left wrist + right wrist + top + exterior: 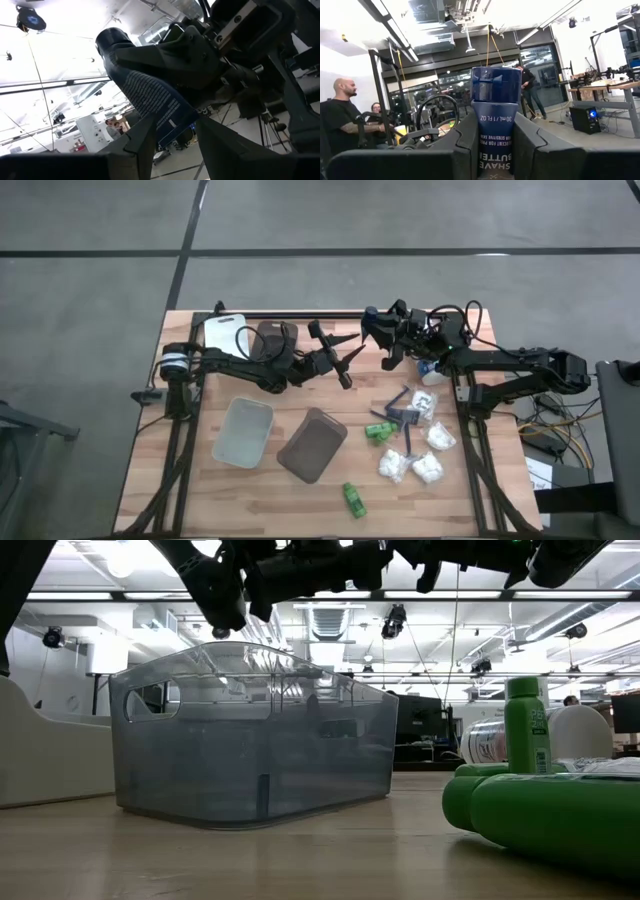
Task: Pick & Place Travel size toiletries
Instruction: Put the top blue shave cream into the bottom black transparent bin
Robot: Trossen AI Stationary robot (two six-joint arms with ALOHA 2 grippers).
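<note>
Tabletop (pixel 200 500): pale wood in an open workshop with bright ceiling lights. Both arms meet above its far middle.
Task's thing: a dark blue tube (pixel 495 100) is up in the air between the arms. The rest lie at the right: green bottles (pixel 378 430), white packets (pixel 425 465) and more blue sticks (pixel 405 415).
Right hand (pixel 390 345): narrow, clamped on the tube's body just below the cap.
Left hand (pixel 345 358): set about the tube's flat end. I cannot tell whether it grips or only flanks it.
Trays: a clear tray (pixel 243 430) and a grey tray (pixel 312 445) sit near the middle, well apart from the lifted tube.
Risk, drop: if the right hand lets go before the left has a sure hold, the tube would likely fall short of either tray.
Risk, slip: the flat end is thin, so a pinch there may let the tube swing or twist out.
Risk, clash: the two hands are very close, and a small misjudged move could knock them together.
High view only: the whole layout of trays, pile and a lone green bottle (pixel 353 498) near the front edge.
Both wrist views: the tube's printed label, and people (pixel 342 117) in the room beyond.
Left wrist view only: the tube's flat end and the right hand behind it.
Low view only: the grey tray's height.
</note>
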